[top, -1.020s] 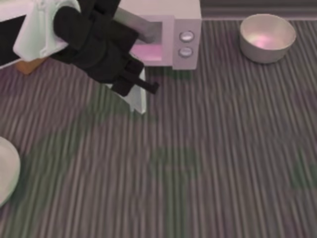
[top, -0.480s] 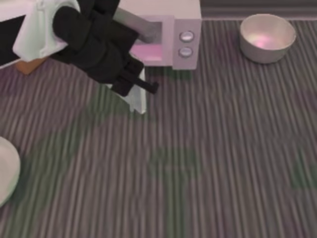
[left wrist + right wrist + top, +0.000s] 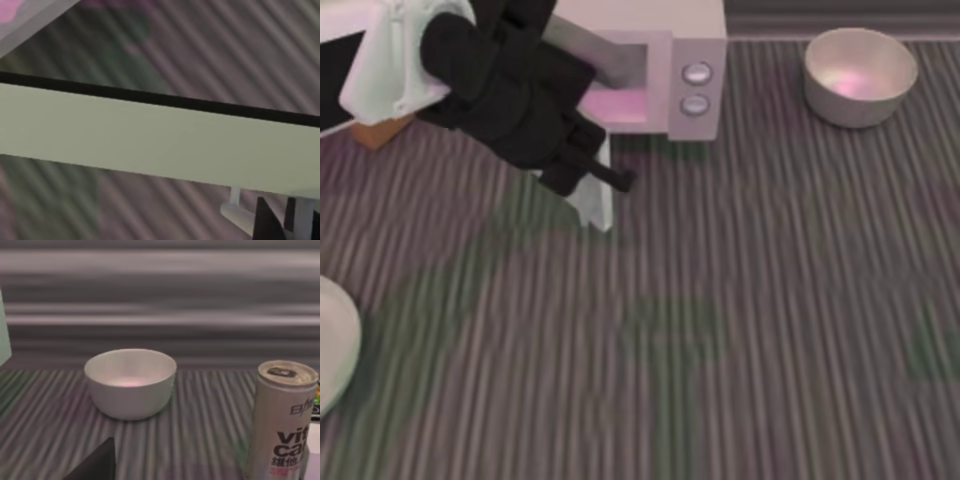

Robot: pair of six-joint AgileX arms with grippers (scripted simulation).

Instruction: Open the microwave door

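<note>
Near the table's far-left corner, the left arm's black two-finger tool point(image 3: 605, 178) is seen at the free edge of the flat white rectangular microwave door point(image 3: 597, 200); whether its fingers are clamped on that edge cannot be told. The door is swung well out from the small white boxy microwave point(image 3: 660, 75) at the far edge, its pink cavity exposed. A light, rigid, smooth panel is judged; the free edge offers most leverage. The right tool is not seen in the top view.
</note>
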